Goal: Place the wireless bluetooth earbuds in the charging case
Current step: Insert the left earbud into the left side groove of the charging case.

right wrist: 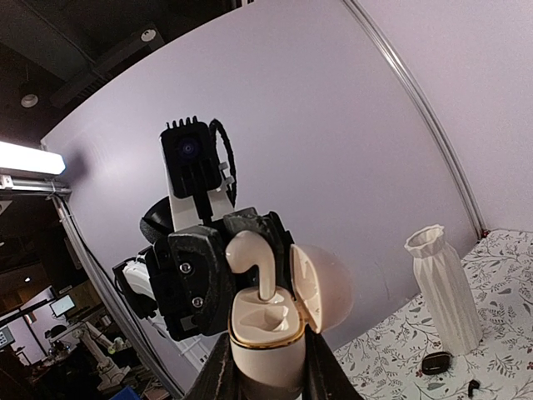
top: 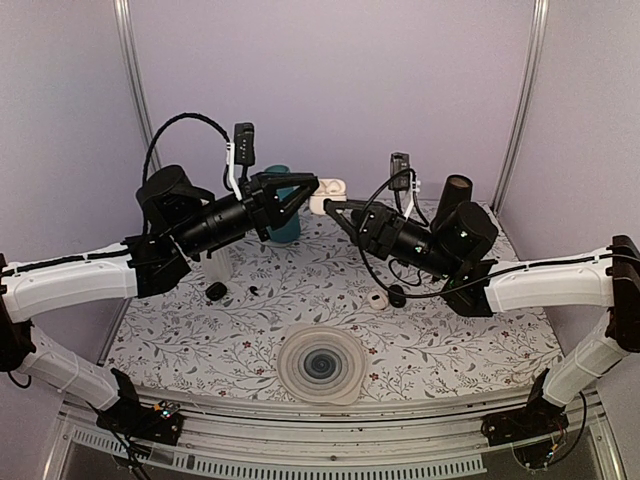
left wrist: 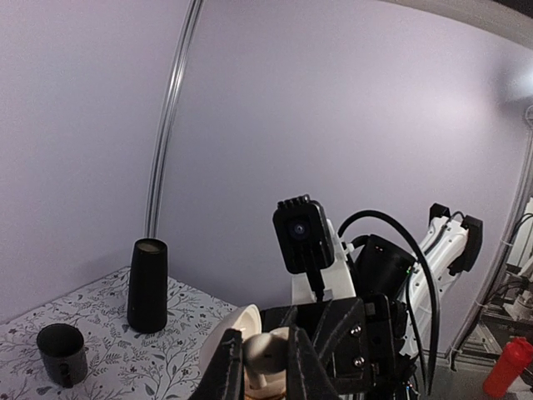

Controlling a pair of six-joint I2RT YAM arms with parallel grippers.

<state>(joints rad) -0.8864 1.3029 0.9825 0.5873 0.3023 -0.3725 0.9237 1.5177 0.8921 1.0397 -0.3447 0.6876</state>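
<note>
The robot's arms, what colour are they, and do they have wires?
Each arm is two-coloured: the left arm and right arm have smooth white tubes near the bases, then chunky black round joints. The left tool and right tool are black with pointed fingers. A small black camera on a white bracket sits on each wrist, and black cables loop over them.

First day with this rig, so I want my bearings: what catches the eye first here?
Both arms meet in mid-air over the far side of the table: the right gripper clamps the open charging case, and the left gripper holds a white earbud stem-down at its opening. Nearer the front edge lies a round swirl-patterned mat.
</note>
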